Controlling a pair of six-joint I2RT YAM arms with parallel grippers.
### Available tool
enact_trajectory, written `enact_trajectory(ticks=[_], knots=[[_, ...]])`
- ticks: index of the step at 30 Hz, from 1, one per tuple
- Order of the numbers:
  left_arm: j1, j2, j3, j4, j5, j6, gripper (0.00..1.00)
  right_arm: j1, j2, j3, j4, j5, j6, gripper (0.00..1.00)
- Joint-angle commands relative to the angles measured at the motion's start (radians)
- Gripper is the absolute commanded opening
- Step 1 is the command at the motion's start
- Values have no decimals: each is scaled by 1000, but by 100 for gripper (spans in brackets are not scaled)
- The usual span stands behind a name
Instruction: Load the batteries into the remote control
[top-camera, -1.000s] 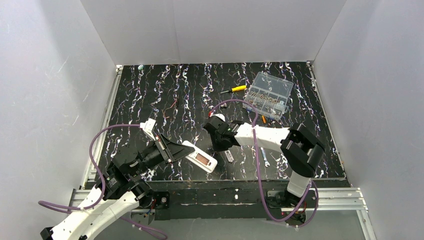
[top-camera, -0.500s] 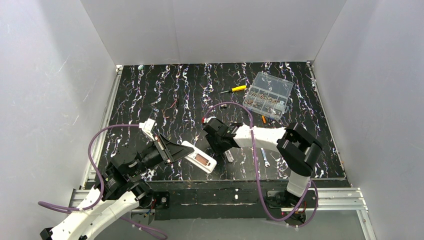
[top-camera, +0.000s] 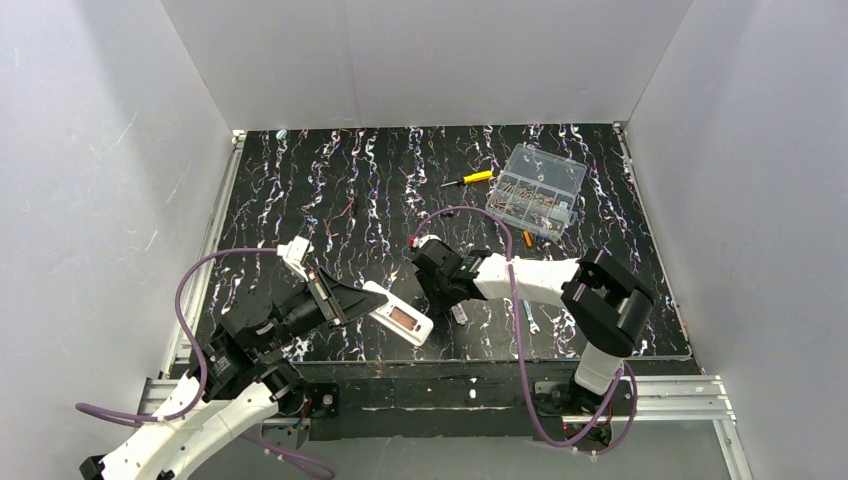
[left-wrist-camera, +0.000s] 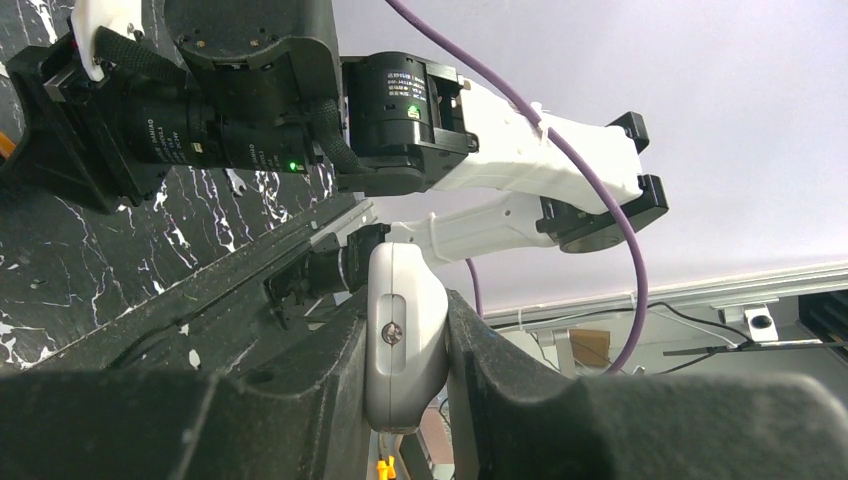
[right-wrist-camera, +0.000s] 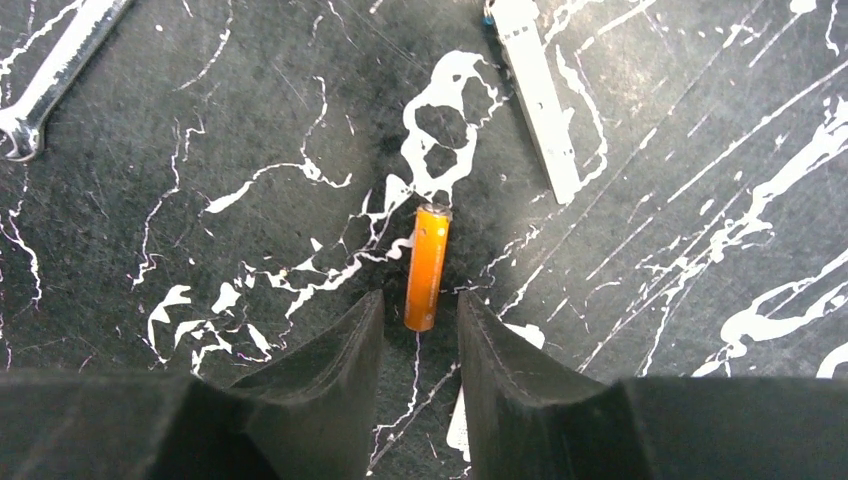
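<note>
While holding the remote control (top-camera: 400, 314) clamped in left gripper (left-wrist-camera: 405, 350), poised with right gripper (right-wrist-camera: 418, 305) half-spread over orange battery (right-wrist-camera: 428, 262) lying on bench (right-wrist-camera: 200, 120) right of remote; loading seemingly not begun.

The left claw (top-camera: 349, 299) grips the remote control (top-camera: 401, 317), right claw (top-camera: 443, 291) nearby.

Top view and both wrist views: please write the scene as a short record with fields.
left gripper: shut on remote
right gripper: open, over battery
battery: flat on table, between the jaws, not gripped
wrench: on table, apart from battery
box: back right of table, screwdriver beside it
</note>
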Motion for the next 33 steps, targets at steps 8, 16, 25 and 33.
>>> enact_trajectory(ticks=[8,16,25,33], knots=[[1,15,53,72,19,10,0,5,-10,-19,-26,28,22,34],[1,18,57,65,16,11,0,7,-15,-34,19,-5,19,21],[0,20,55,54,12,14,0,4,-189,-87,46,48,-11,1],[2,33,-2,144,80,78,0,-12,-566,-72,-137,40,-138,1]])
